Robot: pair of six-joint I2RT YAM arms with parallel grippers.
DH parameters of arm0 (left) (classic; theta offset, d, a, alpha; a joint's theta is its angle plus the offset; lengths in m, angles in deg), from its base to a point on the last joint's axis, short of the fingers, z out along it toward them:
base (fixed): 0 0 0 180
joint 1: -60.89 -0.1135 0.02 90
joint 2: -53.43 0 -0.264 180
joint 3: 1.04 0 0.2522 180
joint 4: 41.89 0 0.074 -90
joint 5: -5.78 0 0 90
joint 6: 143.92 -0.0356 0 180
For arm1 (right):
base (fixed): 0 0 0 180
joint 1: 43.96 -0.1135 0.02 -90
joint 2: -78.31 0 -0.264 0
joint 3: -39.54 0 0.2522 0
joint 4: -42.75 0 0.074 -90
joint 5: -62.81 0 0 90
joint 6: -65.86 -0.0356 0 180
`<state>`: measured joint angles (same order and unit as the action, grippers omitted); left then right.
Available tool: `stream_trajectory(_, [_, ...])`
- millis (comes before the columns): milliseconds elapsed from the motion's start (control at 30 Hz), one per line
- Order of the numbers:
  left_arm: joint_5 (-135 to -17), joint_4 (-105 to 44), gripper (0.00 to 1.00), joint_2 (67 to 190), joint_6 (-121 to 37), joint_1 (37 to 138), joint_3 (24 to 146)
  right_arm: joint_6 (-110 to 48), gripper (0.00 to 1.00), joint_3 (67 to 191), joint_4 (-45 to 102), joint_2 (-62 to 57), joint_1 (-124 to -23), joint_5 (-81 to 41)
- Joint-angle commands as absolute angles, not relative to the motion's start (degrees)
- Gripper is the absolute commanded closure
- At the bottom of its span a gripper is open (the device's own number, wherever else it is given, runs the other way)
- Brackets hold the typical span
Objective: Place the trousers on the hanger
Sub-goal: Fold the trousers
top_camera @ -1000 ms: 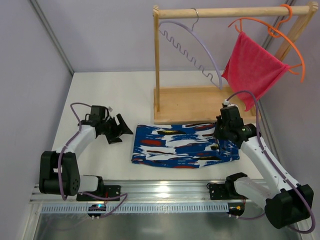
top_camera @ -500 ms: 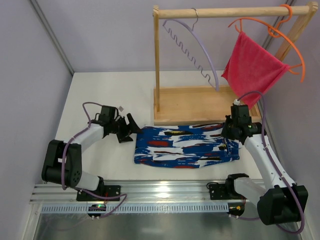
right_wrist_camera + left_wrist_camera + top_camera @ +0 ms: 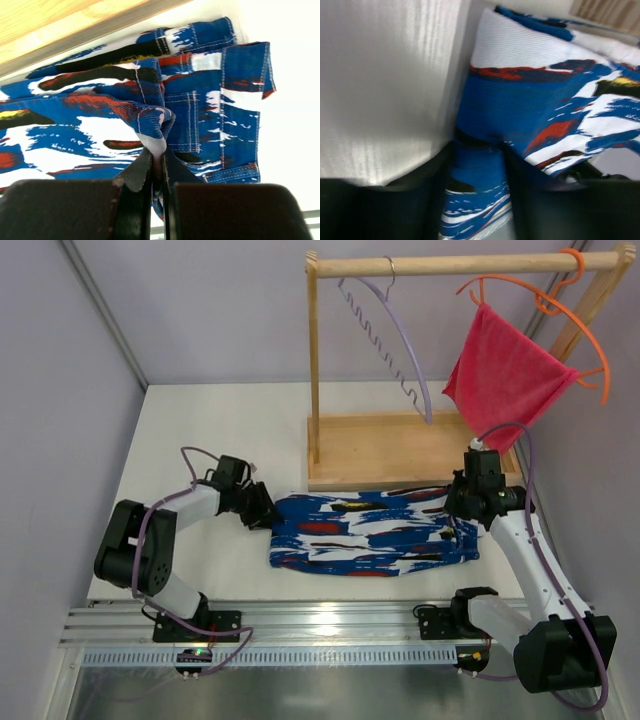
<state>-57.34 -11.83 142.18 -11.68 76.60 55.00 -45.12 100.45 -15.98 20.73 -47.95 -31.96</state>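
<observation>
The trousers, royal blue with white, red and black patches, lie folded flat on the white table in front of the rack. My left gripper is at their left end. In the left wrist view its jaws stand apart astride a fold of the cloth, which fills the gap. My right gripper is at the right end, and its jaws are shut on a pinched fold of the trousers near the waistband. The lavender hanger hangs by its hook from the wooden rail, bare.
The wooden rack's base lies just behind the trousers, with its post at the left. An orange hanger carrying a pink-red cloth hangs at the rail's right end. A metal rail runs along the near edge.
My left gripper has moved right to the trousers' left end, and its jaws have narrowed around the cloth. My right gripper shifted slightly back and right with its fold.
</observation>
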Motion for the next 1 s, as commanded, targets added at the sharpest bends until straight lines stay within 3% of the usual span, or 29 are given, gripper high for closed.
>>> stream_trajectory(0, [-61.09,-10.39,0.68,143.87,-12.17,76.8,57.36,-44.01,0.96,101.47,-12.5,22.59,-47.48,-29.06])
stream_trajectory(100, [-69.69,-1.43,0.97,143.96,-14.63,76.45,60.96,-45.32,0.96,98.76,-8.99,23.11,-47.65,-23.61])
stream_trajectory(400, [-83.25,10.28,0.99,139.31,-16.4,73.46,64.67,-53.32,0.96,94.25,-1.07,20.04,-58.89,-26.91])
stream_trajectory(467, [-82.81,10.8,0.89,138.77,-16.3,73.46,64.93,-53.94,0.96,95.04,-1.86,18.72,-59.87,-29.29])
stream_trajectory(500, [-82.29,11.16,0.69,138.77,-16.65,73.46,65.28,-53.94,0.96,96.26,-3.69,18.29,-59.78,-29.91])
stream_trajectory(600, [-82.63,11.86,0.34,137.99,-17.27,73.46,65.98,-53.68,0.96,100.65,-7.47,18.81,-59.87,-31.41])
stream_trajectory(700, [-81.85,10.9,0.29,137.28,-17.8,73.46,65.64,-53.41,0.96,105.22,-12.22,20.03,-59.78,-30.36])
stream_trajectory(967, [-72.19,5.71,0.28,136.84,-18.68,73.46,64.31,-49.99,0.96,107.97,-19.17,21.62,-55.22,-32.73])
